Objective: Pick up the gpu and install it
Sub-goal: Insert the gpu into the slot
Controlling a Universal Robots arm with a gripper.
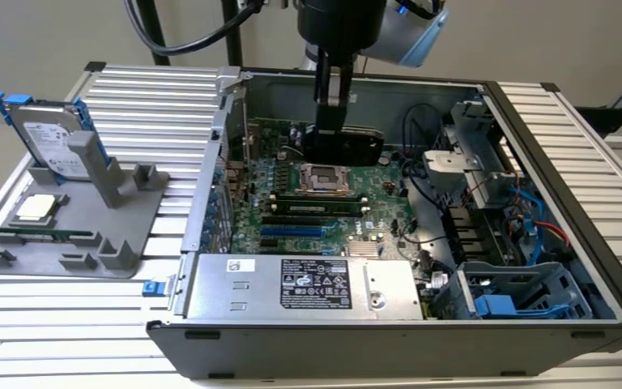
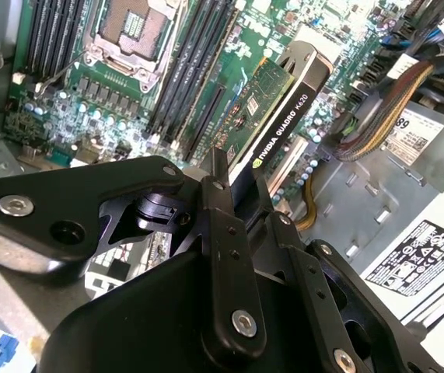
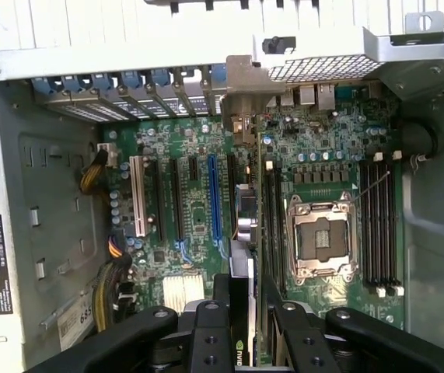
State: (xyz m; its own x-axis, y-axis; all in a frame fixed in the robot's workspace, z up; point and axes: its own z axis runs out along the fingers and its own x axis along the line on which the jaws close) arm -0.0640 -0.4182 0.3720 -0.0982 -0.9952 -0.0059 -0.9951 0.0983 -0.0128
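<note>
I see a ribbed metal bench [image 1: 62, 324] before a plain pale wall. On it lies the open computer case [image 1: 376, 352]. My hand [image 1: 332, 121] is clamped on the gpu [image 1: 343, 147], held on edge over the motherboard [image 1: 279, 223] beside the CPU socket [image 1: 320, 177]. A hard drive [image 1: 46, 138] stands in a grey holder [image 1: 74, 243] at the exterior view's left.

White lettering on gpu [image 2: 284, 116] edge, printed labels on power supply [image 1: 236, 285], hard drive [image 1: 46, 138]

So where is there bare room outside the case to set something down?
Bare slatted table lies on the near side of the grey fixture and beyond it, beside the case. Inside it is crowded: the hand holds the gpu over the motherboard, cables packed at the exterior view's right.
</note>
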